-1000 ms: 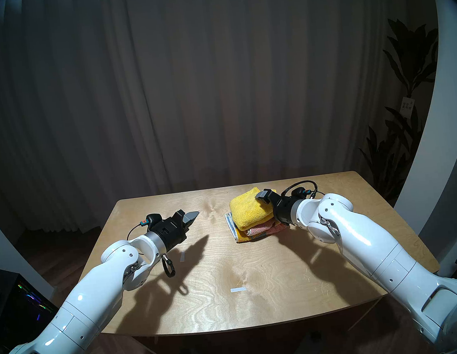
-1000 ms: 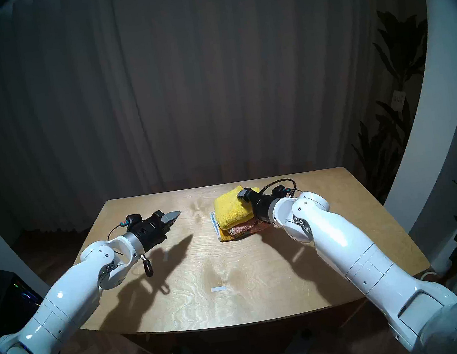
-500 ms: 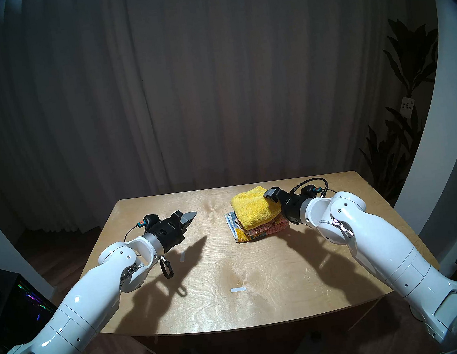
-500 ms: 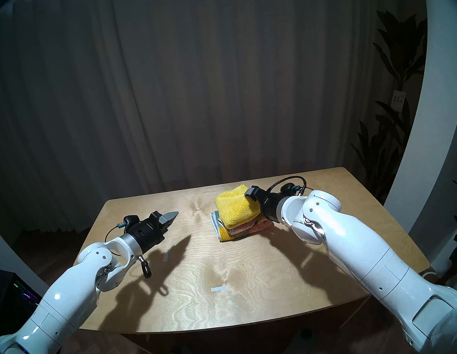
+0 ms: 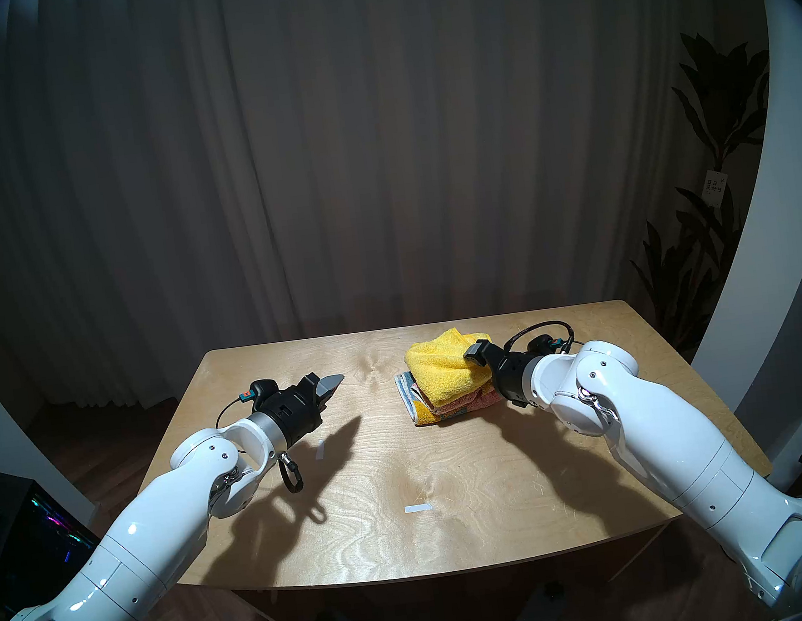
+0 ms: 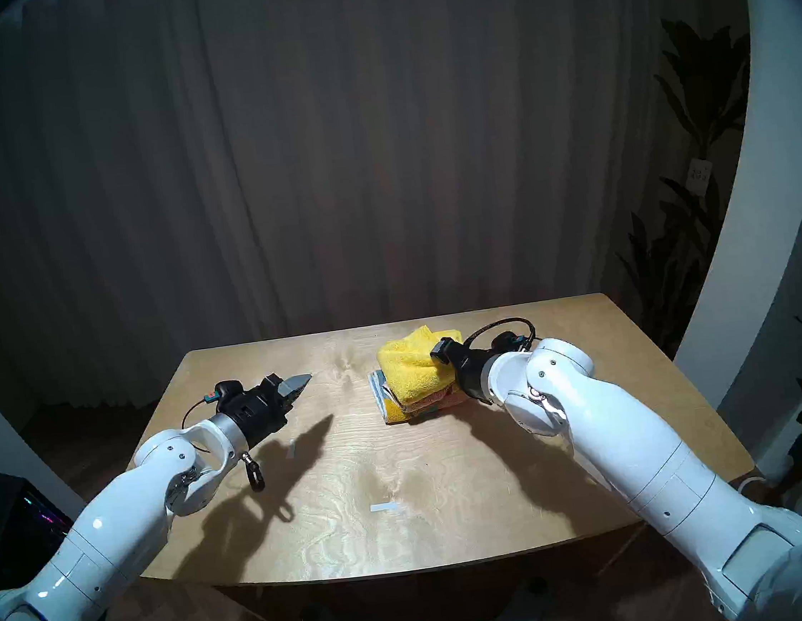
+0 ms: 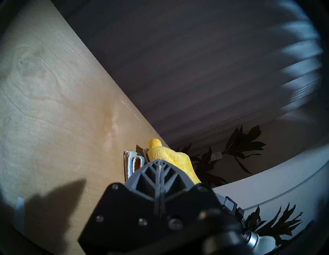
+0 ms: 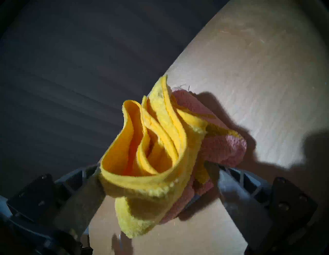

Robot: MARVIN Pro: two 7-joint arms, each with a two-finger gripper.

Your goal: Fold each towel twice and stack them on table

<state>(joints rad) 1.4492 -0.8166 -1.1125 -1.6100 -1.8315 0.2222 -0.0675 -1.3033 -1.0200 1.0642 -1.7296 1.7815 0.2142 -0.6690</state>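
jaws, left gripper (image 5: 333, 383): grey ribbed fingers pressed together to a point, holding nothing, hanging above the bare left half of the large light plywood counter (image 5: 457, 470) and aimed toward the towels, well apart from them. jaws, right gripper (image 8: 158, 192): spread wide on either side of the towel stack's right end; in the right wrist view one grey finger (image 8: 83, 194) lies against the yellow edge and the other (image 8: 236, 197) stands just beside the pink cloth; whether they press on the cloth cannot be told. plain bright yellow terry towel (image 5: 445, 369): folded, lying on top of the stack, its layered hems fanned open toward the right wrist camera, its far corner bunched upward. pink terry towel with a blue band and orange-yellow patches (image 5: 454, 403): folded, directly beneath the yellow one, flat on the counter's back middle, just right of centre, blue-striped edge facing left. small white tape strip (image 5: 418, 508): near the counter's front middle; a second strip (image 5: 320, 450) sits in the left arm's shadow. dark pleated curtain (image 5: 371, 156): behind the counter. dark leafy plant (image 5: 707, 218): far right, with a small white tag.
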